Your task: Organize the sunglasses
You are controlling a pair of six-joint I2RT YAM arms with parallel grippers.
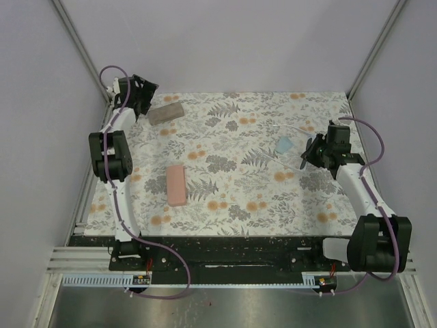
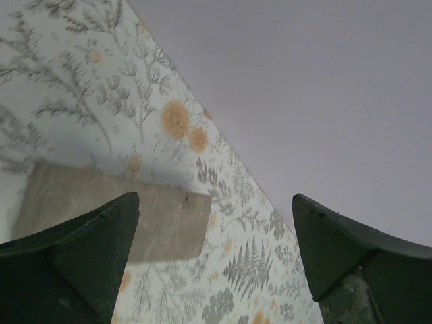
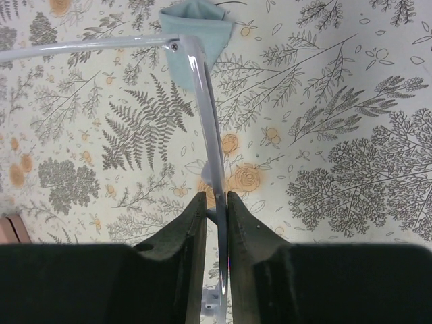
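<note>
right gripper (image 3: 216, 199) closed on the white sunglasses (image 3: 208, 115), pinching a thin bit of frame between its fingertips. rest of the frame sticks out fwd over the table (image 1: 239, 198) on the right side, its far end near a light blue cloth (image 3: 196, 27). lenses can't be made out. left gripper (image 2: 214, 197) wide open, holding nothing, at far left corner by a tan case (image 2: 81, 196). pink case (image 1: 177, 184) lies mid-left, well apart from both.

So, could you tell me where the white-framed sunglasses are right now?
In the right wrist view, the white-framed sunglasses are pinched in the right gripper, at the right side of the table, beside the light blue cloth.
</note>
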